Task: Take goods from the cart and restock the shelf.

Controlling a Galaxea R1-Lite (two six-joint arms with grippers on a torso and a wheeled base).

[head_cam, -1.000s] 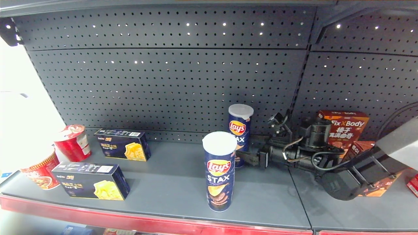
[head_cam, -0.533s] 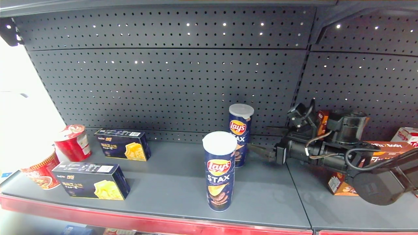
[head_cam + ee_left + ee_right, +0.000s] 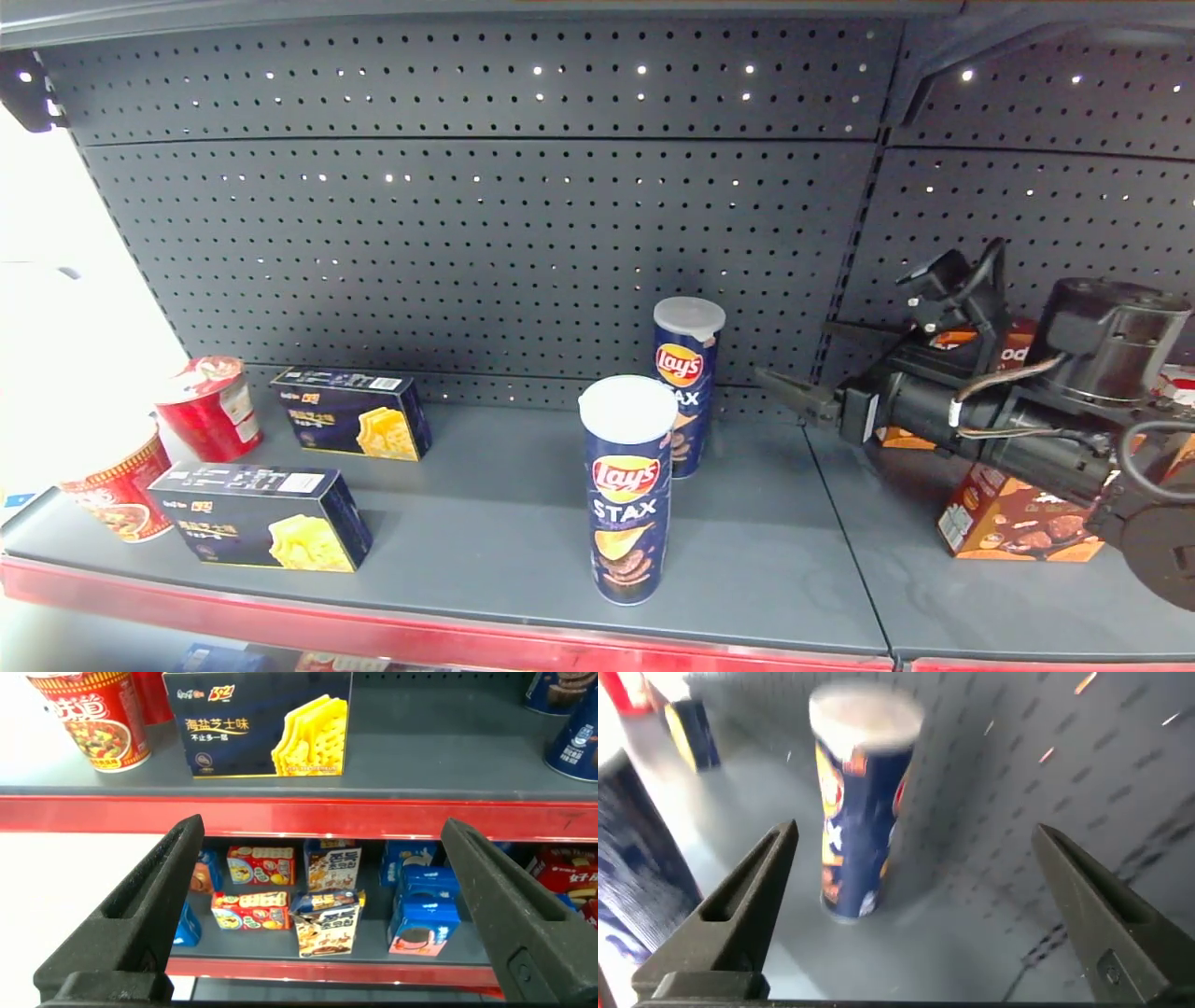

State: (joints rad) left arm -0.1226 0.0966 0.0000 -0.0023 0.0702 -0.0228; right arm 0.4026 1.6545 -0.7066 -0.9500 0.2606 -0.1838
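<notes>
Two tall blue chip cans with white lids stand upright on the grey shelf [image 3: 485, 532]. The front can [image 3: 627, 490] is near the shelf's middle and the back can [image 3: 686, 383] is close to the pegboard. My right gripper [image 3: 794, 353] hovers open and empty to the right of the back can, a short gap away. The right wrist view has that back can [image 3: 859, 803] ahead of the open right gripper [image 3: 915, 833]. My left gripper [image 3: 322, 831] is open and empty, low in front of the shelf's red front edge [image 3: 299, 817].
Two dark blue cracker boxes [image 3: 261, 518] [image 3: 353, 413] and two red noodle cups [image 3: 210, 406] sit at the shelf's left. Brown cookie boxes [image 3: 1013, 523] lie at the right under my arm. A lower shelf holds several snack boxes [image 3: 327, 919].
My right gripper has drawn back to the right and upward, away from the back can. Both cans have stayed upright in place.
</notes>
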